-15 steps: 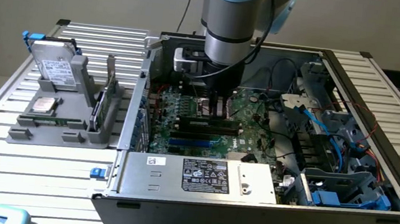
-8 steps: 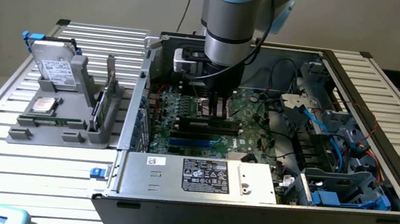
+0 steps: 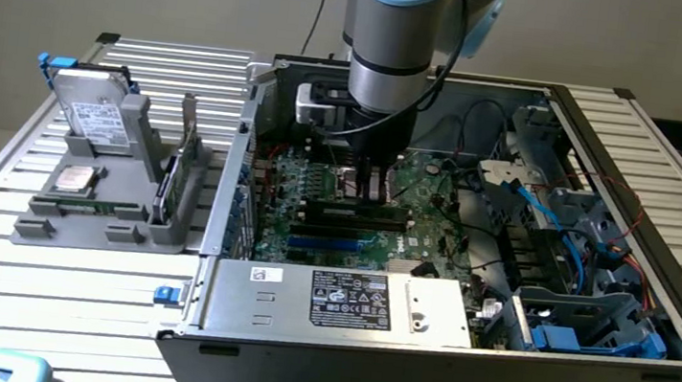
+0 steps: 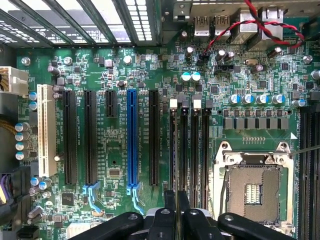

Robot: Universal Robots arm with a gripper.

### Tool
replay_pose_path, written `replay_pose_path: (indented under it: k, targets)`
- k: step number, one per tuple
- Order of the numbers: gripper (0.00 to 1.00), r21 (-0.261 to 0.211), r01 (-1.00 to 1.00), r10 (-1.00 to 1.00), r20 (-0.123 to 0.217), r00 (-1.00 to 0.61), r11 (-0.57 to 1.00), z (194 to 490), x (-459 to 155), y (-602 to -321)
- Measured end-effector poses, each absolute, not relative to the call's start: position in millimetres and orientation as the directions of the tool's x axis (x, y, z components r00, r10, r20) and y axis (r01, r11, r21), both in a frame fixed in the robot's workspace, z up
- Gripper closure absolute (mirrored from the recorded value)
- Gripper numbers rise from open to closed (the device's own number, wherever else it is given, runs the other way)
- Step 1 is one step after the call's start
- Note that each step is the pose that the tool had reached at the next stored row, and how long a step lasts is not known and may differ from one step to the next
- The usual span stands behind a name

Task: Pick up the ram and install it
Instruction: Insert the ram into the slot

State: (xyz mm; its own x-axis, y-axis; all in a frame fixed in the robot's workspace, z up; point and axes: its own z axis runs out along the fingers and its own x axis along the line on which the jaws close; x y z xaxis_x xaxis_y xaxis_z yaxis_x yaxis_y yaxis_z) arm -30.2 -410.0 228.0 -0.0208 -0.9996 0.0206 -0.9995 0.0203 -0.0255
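ram (image 4: pixel 176 160) between fingers (image 4: pixel 170 201), over motherboard (image 4: pixel 116 150)

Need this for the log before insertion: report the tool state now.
Tool: closed on the ram, which is held edge-on over the memory slots.

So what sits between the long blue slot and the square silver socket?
In the wrist view: one long black slot, then a cluster of narrow black slots, some with white end clips.
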Motion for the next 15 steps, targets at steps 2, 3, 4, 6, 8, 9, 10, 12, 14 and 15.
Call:
replay_pose_path:
  k: [2,3,4,6,8,9,10,12,14,15]
  targets:
    - [0.87,-0.025,-0.999,-1.000,0.020,-0.021,0.020,227.9,-30.2,-410.0]
    - [0.87,-0.025,-0.999,-1.000,0.020,-0.021,0.020,227.9,-30.2,-410.0]
    - [0.87,-0.026,-0.999,-1.000,0.020,-0.021,0.020,227.9,-30.2,-410.0]
    - [0.87,-0.026,-0.999,-1.000,0.020,-0.021,0.020,227.4,-30.2,-410.0]
    - [0.87,-0.026,-0.999,-1.000,0.020,-0.021,0.020,226.9,-30.2,-410.0]
    - [0.87,-0.025,-0.999,-1.000,0.021,-0.021,0.020,226.7,-30.2,-410.0]
    - [0.87,-0.025,-0.999,-1.000,0.021,-0.021,0.021,226.5,-30.2,-410.0]
    - [0.87,-0.025,-0.999,-1.000,0.020,-0.021,0.021,226.1,-30.2,-410.0]
    - [0.87,-0.025,-0.999,-1.000,0.019,-0.021,0.021,225.5,-30.2,-410.0]
    - [0.87,-0.025,-0.999,-1.000,0.019,-0.021,0.021,225.2,-30.3,-410.0]
